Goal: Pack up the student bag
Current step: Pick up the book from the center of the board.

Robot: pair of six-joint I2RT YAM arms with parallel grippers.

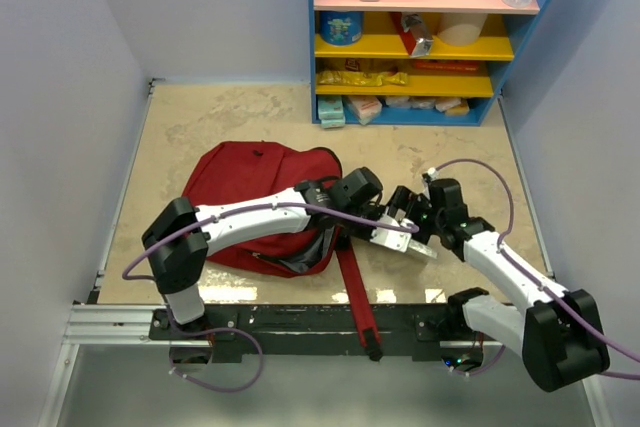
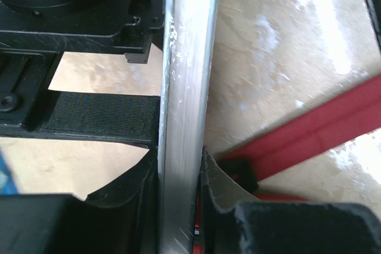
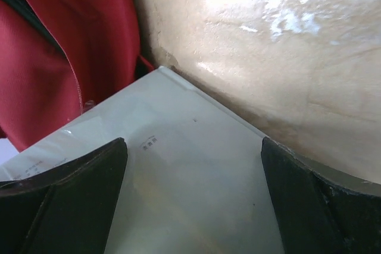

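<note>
We find the left gripper clamped on a flat white pack, one dark finger pressed to each face, so the left wrist view meets the pack edge-on as a pale strip. This grip sits just off the right side of the bag, and the left arm reaches across the bag's near half to get there. The right gripper stands wide open at the pack's far end from the bag, its fingers spread over the broad white face without pinching it (there is faint small print on that face, too small for us to read). In the right wrist view the pack's corner nearest the bag comes close to the red fabric; we cannot tell whether they touch. The bag lies flat on the tan table, left of centre, dark lining showing at its near right corner. Its strap runs from that corner to the near table edge, passing below the pack. A blue shelf with yellow boards stands beyond the bag, off to its right, well apart.
</note>
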